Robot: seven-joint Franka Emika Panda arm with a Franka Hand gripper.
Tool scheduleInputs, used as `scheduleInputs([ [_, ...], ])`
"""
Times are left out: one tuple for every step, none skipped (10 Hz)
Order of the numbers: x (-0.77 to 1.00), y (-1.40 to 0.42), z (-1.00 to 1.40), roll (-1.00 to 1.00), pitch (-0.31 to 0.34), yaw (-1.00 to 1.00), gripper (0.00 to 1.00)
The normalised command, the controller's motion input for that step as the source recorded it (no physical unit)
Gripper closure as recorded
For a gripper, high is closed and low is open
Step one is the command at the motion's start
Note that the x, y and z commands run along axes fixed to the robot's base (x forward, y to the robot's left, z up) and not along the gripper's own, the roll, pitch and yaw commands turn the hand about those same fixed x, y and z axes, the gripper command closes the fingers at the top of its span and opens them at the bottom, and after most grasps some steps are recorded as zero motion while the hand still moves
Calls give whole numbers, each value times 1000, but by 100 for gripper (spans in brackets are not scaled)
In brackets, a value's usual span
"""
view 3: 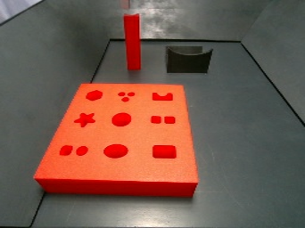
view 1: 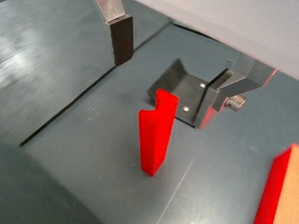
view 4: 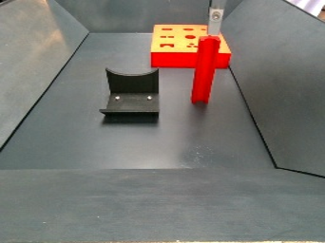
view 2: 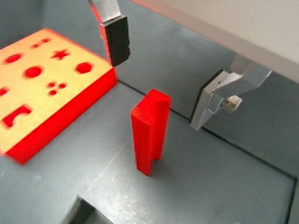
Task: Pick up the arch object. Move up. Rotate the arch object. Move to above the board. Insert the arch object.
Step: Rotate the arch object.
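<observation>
The arch object (view 2: 149,131) is a tall bright red bar standing upright on the dark floor, also seen in a wrist view (view 1: 156,131) and in both side views (view 3: 131,40) (view 4: 204,68). The board (view 3: 48,156), a thick red slab with shaped recesses, lies apart from it (view 2: 24,149) (view 4: 162,59). My gripper (view 2: 160,91) hangs open above the bar, one dark-padded finger (view 2: 117,39) and one silver finger (view 2: 219,98) on either side, touching nothing. In the wrist view the gripper (view 1: 166,87) is the same. A finger (view 4: 216,16) shows just above the bar.
The fixture (view 4: 129,95), a dark L-shaped bracket, stands on the floor beside the bar (view 3: 187,59) (view 1: 181,83). Grey walls slope up around the floor on all sides. A floor seam (view 1: 70,109) runs past the bar.
</observation>
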Motion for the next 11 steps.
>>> scheduleInputs([
  [33,0,-26,4,10,1000,0],
  [33,0,-25,5,11,1000,0],
  [33,0,-25,5,11,1000,0],
  [33,0,-25,5,12,1000,0],
  [33,0,-25,5,12,1000,0],
  [33,0,-25,5,13,1000,0],
  [34,0,-25,6,13,1000,0],
  [34,0,-24,6,14,1000,0],
  [34,0,-24,7,15,1000,0],
  [34,0,-24,7,16,1000,0],
  [34,0,-24,7,17,1000,0],
])
